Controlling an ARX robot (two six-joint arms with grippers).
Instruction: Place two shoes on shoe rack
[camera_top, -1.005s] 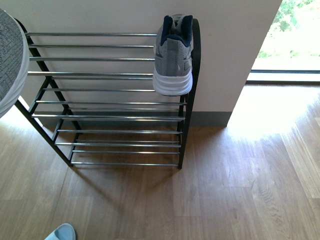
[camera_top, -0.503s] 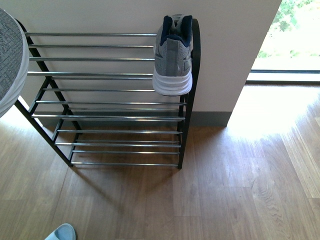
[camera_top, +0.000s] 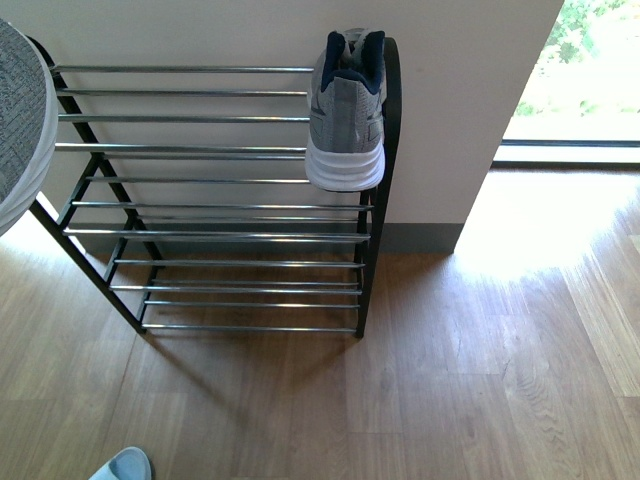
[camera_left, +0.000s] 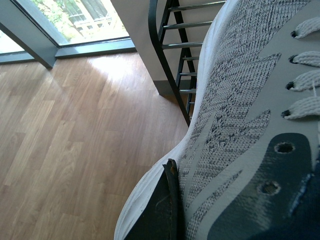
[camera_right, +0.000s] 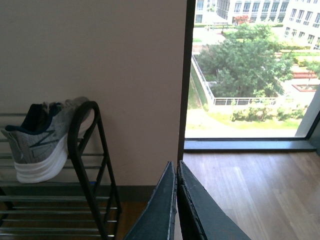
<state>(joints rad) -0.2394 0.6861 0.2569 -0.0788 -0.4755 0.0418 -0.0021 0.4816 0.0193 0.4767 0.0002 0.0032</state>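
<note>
One grey knit sneaker (camera_top: 346, 110) with a navy lining and white sole rests on the top shelf of the shoe rack (camera_top: 210, 180), at its right end; it also shows in the right wrist view as the sneaker (camera_right: 40, 142) on the rack (camera_right: 95, 180). A second grey sneaker (camera_top: 22, 120) fills the front view's left edge, held up beside the rack's left end. In the left wrist view this sneaker (camera_left: 240, 115) fills the picture's right half, my left gripper's finger (camera_left: 167, 205) pressed against its side. My right gripper (camera_right: 176, 172) is shut and holds nothing, off to the rack's right.
A light blue slide sandal (camera_top: 122, 466) lies on the wood floor at the front view's bottom edge. A cream wall stands behind the rack, with a floor-level window (camera_top: 575, 80) to its right. The rack's lower chrome shelves carry nothing.
</note>
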